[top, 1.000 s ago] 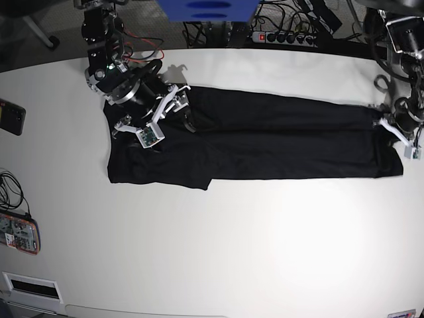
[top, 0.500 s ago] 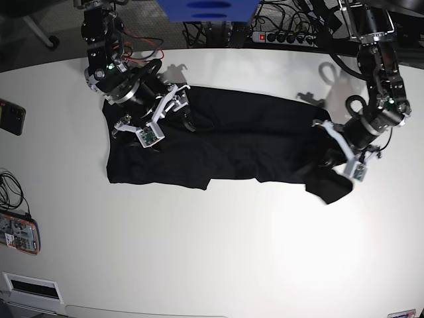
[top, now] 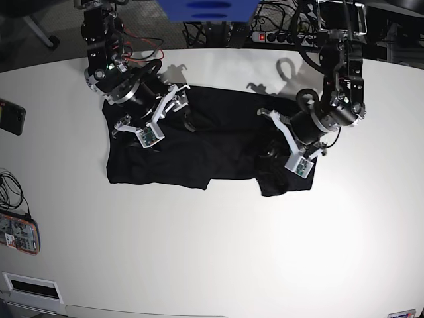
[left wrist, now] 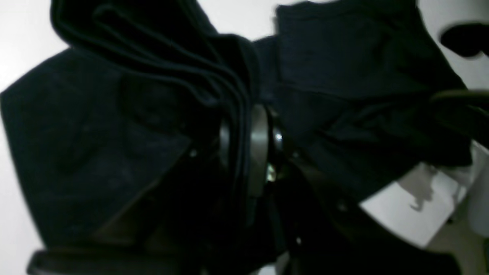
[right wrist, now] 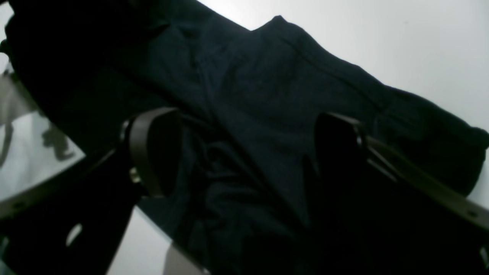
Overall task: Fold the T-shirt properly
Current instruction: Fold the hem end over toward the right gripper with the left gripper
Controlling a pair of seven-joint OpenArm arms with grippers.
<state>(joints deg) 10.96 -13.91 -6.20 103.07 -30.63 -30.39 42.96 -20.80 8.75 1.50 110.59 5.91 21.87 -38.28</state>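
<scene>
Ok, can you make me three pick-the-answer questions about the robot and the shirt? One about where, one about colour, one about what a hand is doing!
1. Where does the T-shirt lie?
A. on the white table
B. on the floor
C. in a box

2. What colour is the T-shirt?
A. red
B. black
C. yellow

3. What is the left end effector doing?
A. hanging open above the table
B. shut on the T-shirt
C. holding a phone

Answers: 1 A, the cloth spreads over the white tabletop; 2 B, it is dark all over; 3 B, the left wrist view shows bunched folds pinched between its fingers.
</scene>
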